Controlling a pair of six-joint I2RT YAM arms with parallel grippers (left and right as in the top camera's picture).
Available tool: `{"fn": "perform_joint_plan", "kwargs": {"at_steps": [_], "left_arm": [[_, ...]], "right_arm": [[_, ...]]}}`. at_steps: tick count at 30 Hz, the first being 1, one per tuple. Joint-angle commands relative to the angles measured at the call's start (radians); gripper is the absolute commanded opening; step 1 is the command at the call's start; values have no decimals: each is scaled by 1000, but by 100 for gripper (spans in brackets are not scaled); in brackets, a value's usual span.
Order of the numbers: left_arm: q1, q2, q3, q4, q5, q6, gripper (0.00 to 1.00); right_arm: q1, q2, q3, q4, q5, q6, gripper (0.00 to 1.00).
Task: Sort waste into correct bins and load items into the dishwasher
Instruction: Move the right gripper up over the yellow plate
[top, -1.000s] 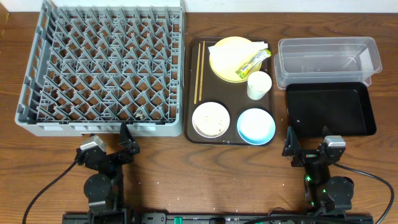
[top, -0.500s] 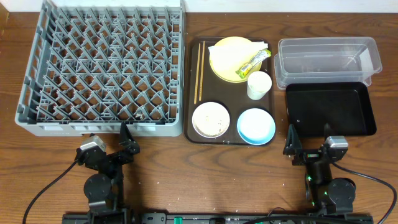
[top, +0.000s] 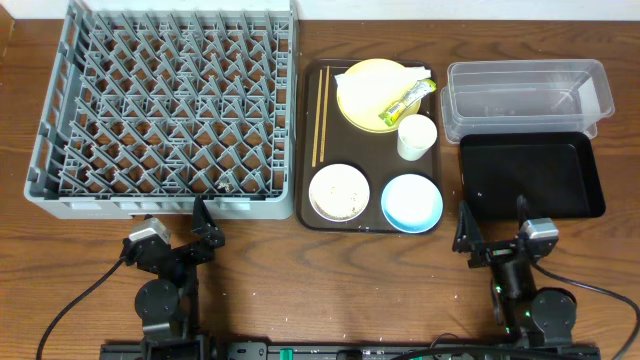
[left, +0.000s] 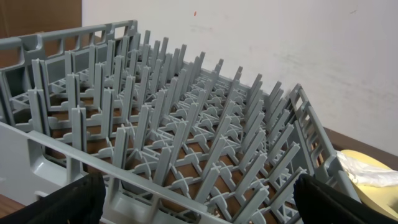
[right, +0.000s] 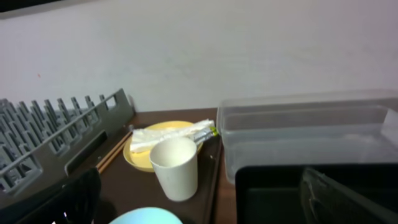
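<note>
The grey dish rack (top: 160, 205) fills the left and also shows in the left wrist view (left: 155, 124). On the brown tray (top: 360, 148) are the yellow plate (top: 362, 100) with a white napkin (top: 418, 72) and a yellow-green wrapper (top: 405, 100), the white cup (top: 417, 136), chopsticks (top: 321, 115), a white bowl (top: 339, 191) holding rice, and the blue bowl (top: 411, 202). The clear tub (top: 527, 95) and black tray (top: 530, 175) are at the right. My left gripper (top: 178, 232) is open before the rack. My right gripper (top: 493, 232) is open before the black tray, facing the cup (right: 176, 167).
Bare wooden table runs along the front between the two arm bases. A white wall stands behind the table. Cables trail from both bases toward the front edge.
The right arm has shifted very slightly upward. Nothing else has moved.
</note>
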Motion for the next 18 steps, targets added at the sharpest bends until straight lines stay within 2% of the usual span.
{"fn": "perform_joint_plan", "kwargs": {"at_steps": [1,8,18], "left_arm": [[4,-6,-30,-20,-6,13,98],[4,-6,-30,-20,-6,13,98],[4,-6,-30,-20,-6,13,98]], "right_arm": [[14,3,79,-22,-11,-42,99],[15,124,212,-64,-13,-49,99],[15,477,511,-117,-125,-72,99]]}}
